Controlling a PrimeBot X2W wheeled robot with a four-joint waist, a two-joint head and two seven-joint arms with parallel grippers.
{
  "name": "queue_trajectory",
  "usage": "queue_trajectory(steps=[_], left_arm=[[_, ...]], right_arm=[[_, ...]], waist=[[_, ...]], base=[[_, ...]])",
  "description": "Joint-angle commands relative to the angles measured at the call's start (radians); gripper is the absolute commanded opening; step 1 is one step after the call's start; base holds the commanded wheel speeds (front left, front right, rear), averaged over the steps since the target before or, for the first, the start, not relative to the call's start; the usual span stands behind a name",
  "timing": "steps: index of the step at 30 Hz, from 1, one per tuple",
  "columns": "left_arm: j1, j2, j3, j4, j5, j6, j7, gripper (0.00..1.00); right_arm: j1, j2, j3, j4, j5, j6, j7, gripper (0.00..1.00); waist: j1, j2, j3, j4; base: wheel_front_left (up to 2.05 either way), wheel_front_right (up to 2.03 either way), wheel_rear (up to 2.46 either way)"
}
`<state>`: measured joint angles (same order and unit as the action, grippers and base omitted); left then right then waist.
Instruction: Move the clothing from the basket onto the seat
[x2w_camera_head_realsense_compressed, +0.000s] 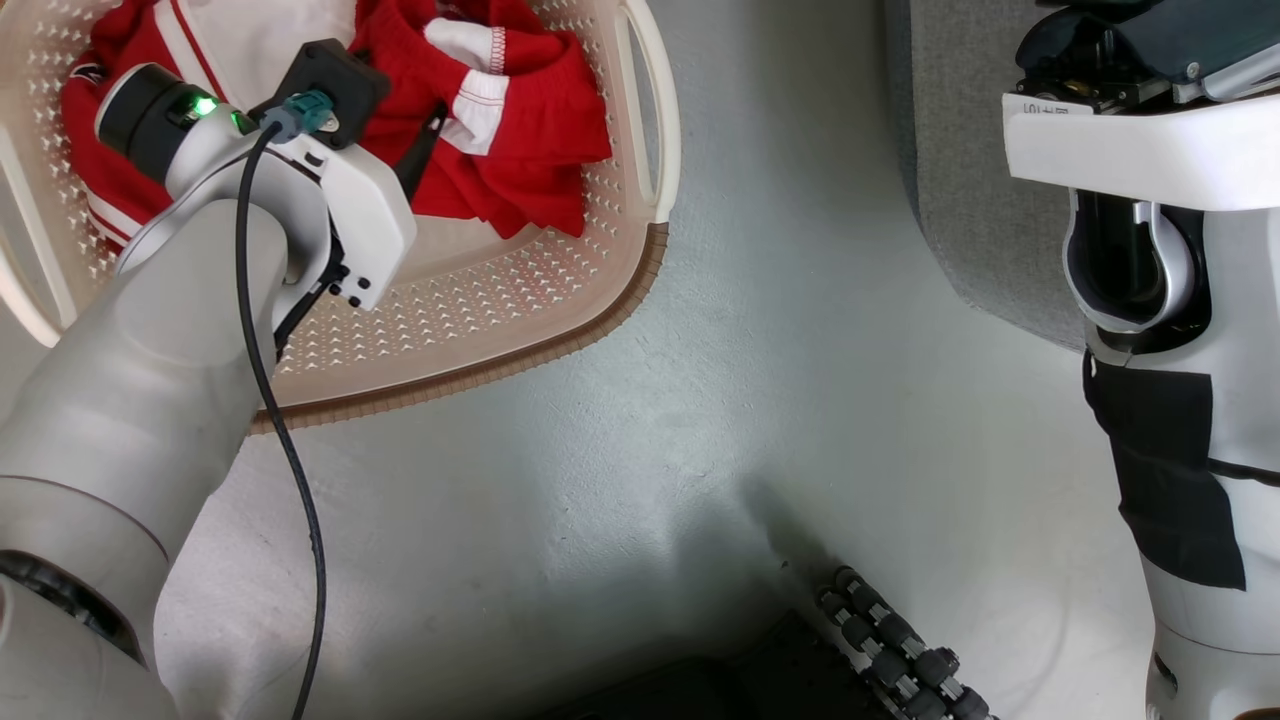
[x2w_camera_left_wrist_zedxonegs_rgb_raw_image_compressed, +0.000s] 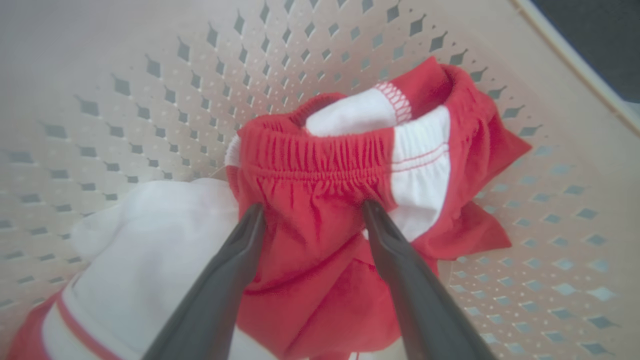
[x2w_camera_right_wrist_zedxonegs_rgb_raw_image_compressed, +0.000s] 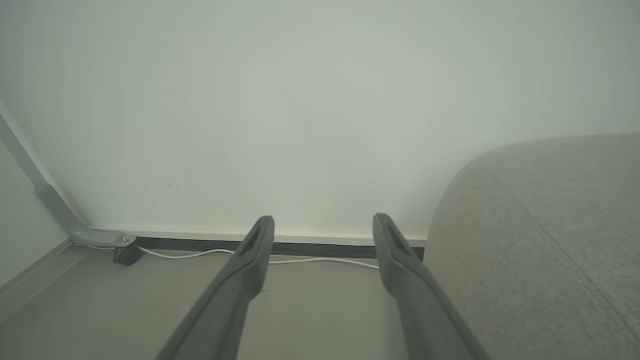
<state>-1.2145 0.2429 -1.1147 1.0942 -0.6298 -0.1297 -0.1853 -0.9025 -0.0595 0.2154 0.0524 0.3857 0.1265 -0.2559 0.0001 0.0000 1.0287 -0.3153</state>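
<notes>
Clothing (x2w_camera_head_realsense_compressed: 500, 150) in basket (x2w_camera_head_realsense_compressed: 480, 310), left arm (x2w_camera_head_realsense_compressed: 180, 330) hiding part, left end effector (x2w_camera_left_wrist_zedxonegs_rgb_raw_image_compressed: 312, 210) apart, right end effector (x2w_camera_right_wrist_zedxonegs_rgb_raw_image_compressed: 324, 222) apart

Basket (x2w_camera_head_realsense_compressed: 600, 300) cut off top and left; left arm (x2w_camera_head_realsense_compressed: 180, 340) hides part of the clothing (x2w_camera_head_realsense_compressed: 520, 160). Seat (x2w_camera_head_realsense_compressed: 960, 200) cropped, partly behind right arm (x2w_camera_head_realsense_compressed: 1140, 150). Left claw (x2w_camera_left_wrist_zedxonegs_rgb_raw_image_compressed: 313, 206) touching clothing or not: can't tell.

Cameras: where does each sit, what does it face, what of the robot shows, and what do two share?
Head view: on the head, looking down at basket, clothing, seat; left arm, right arm show.
Left wrist view: on that wrist, facing clothing in the basket; open left gripper.
Right wrist view: on that wrist, facing wall and seat; open right gripper.
Shared: head and left wrist show the clothing.
</notes>
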Motion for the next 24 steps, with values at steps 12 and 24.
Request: queue_trajectory(steps=[12,24], left_arm=[[-0.003,0.001,-0.045,-0.001,-0.108,-0.001,-0.053,0.00],[0.135,-0.002,0.078,-0.142,-0.118,-0.001,-0.076,0.00]], right_arm=[[0.069,0.009,-0.010,-0.010,0.017,0.004,-0.006,1.00],[0.147,0.009,-0.044,0.067,-0.058,0.004,-0.006,1.00]], waist=[[-0.0001,0.0000,-0.033,0.006],[-0.0001,0.0000,-0.231,0.078]], base=[[0.00,0.00,0.00],[0.00,0.00,0.00]])
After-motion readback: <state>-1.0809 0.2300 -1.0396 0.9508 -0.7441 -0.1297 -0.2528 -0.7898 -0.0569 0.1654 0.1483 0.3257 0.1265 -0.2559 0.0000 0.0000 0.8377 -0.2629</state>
